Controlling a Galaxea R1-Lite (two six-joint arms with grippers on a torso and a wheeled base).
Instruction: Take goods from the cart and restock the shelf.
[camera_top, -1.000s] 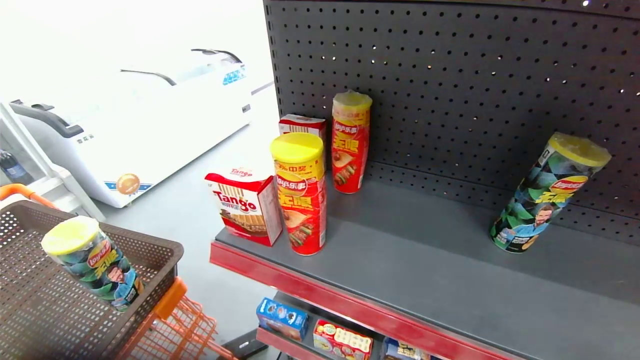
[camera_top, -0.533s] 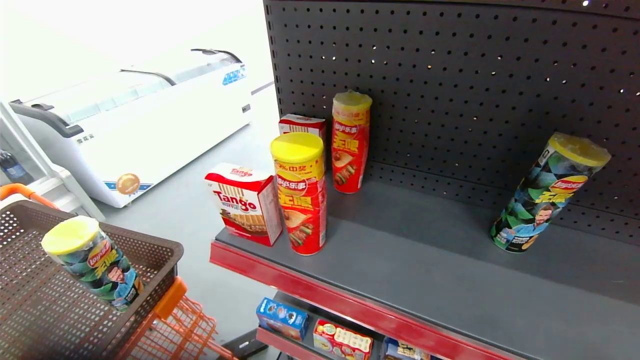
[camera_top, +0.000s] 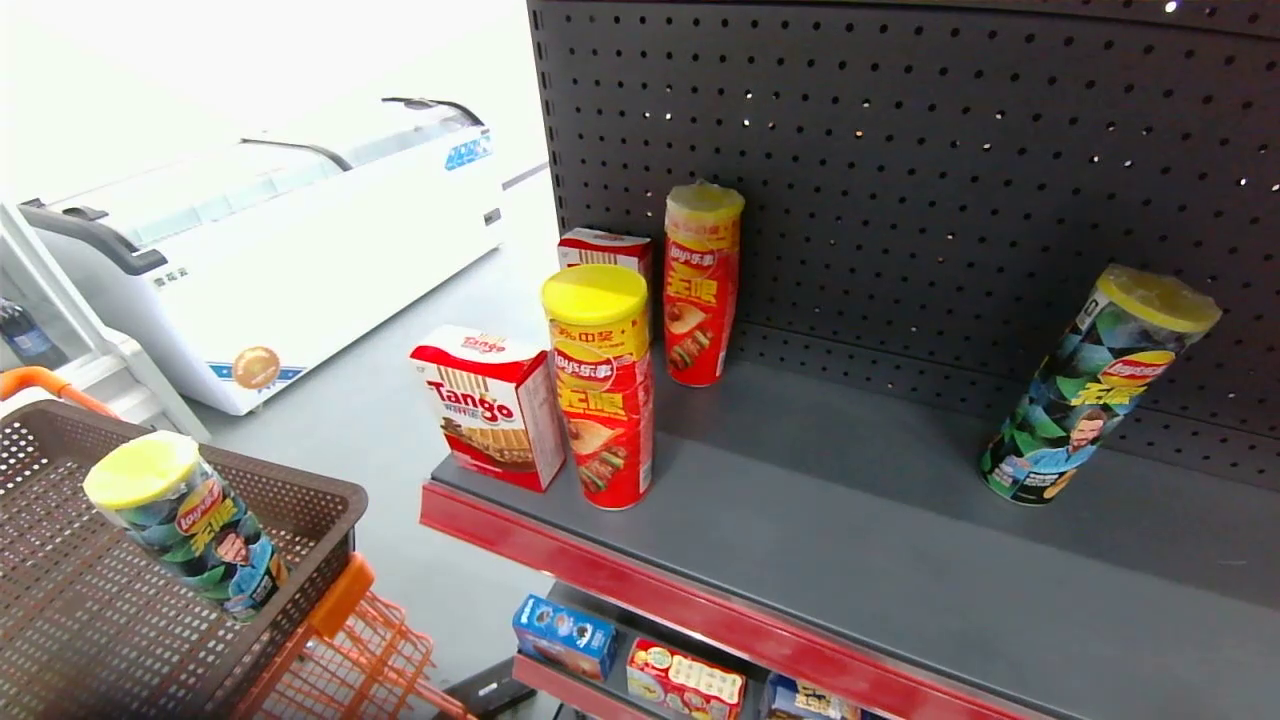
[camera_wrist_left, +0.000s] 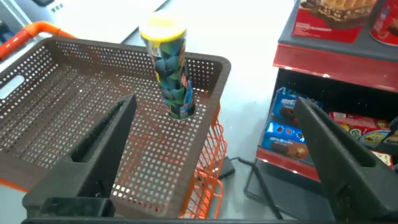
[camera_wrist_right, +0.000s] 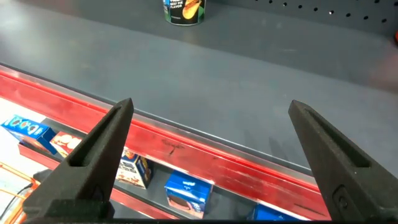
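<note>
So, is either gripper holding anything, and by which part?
Nothing is held. The left gripper hangs open near the basket, apart from the can; the right gripper hangs open before the shelf.

Nothing in front of me has moved over the last second. The green can (camera_top: 185, 525) stands in the same spot in the cart basket (camera_top: 320, 555), and the goods on the shelf (camera_top: 800, 540) are placed as before. My head camera has not shifted either.
</note>
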